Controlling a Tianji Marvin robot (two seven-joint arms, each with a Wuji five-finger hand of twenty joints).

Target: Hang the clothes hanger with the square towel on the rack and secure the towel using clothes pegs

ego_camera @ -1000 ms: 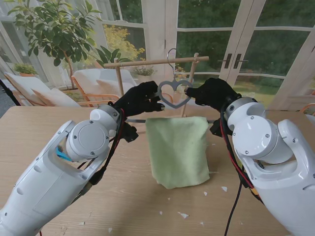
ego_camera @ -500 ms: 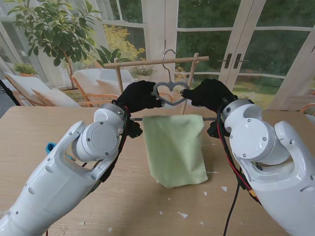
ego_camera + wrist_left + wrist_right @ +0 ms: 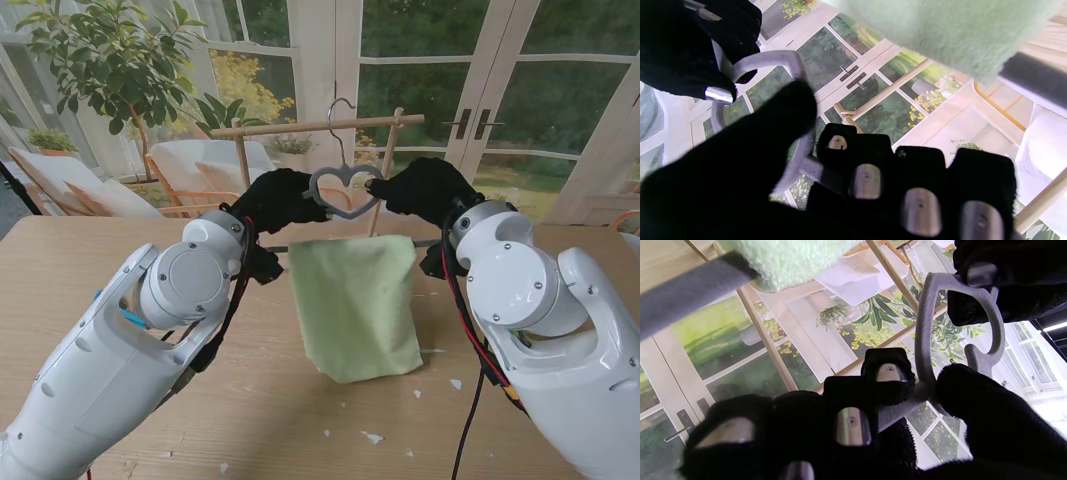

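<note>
A grey clothes hanger (image 3: 345,191) with a heart-shaped top is held up in the air by both hands. My left hand (image 3: 278,200) grips its left side and my right hand (image 3: 425,190) grips its right side. A pale green square towel (image 3: 355,305) drapes over the hanger's lower bar and hangs down to the table. The hanger's wire hook (image 3: 341,108) stands just at the wooden rack's top rail (image 3: 320,126); whether it sits over the rail is unclear. The wrist views show the grey hanger (image 3: 796,143) (image 3: 923,340) pinched between thumb and fingers. No pegs are distinguishable.
The wooden rack's uprights (image 3: 241,160) stand at the far side of the light wooden table (image 3: 300,420). A blue object (image 3: 128,318) peeks from behind my left forearm. Small white scraps (image 3: 372,437) lie on the table nearer to me. Glass doors and plants fill the background.
Both hands have moved the hanger and towel slightly left, keeping the hook at the height of the rack's rail. My left forearm has shifted.
</note>
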